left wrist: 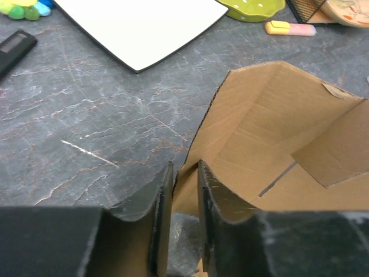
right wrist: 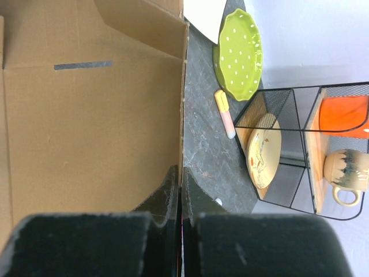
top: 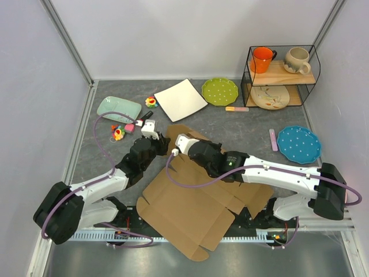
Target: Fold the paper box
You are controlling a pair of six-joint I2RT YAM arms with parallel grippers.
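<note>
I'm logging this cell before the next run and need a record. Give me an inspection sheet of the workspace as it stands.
Surface: grey marbled table, no spills seen.
Job's things: box part folded, far walls raised, near flaps flat.
Clutter: white plate, green plate, blue plate, mint tray, toys, marker; shelf holding orange mug, cream mug, patterned plate.
Grippers: left gripper slightly open, closing around a box wall; right gripper shut, fingers pinching a box wall.
Cables: purple cable crosses over the box; second cable loops by the tray.
Surroundings: pale walls on three sides; nothing else seen.
</note>
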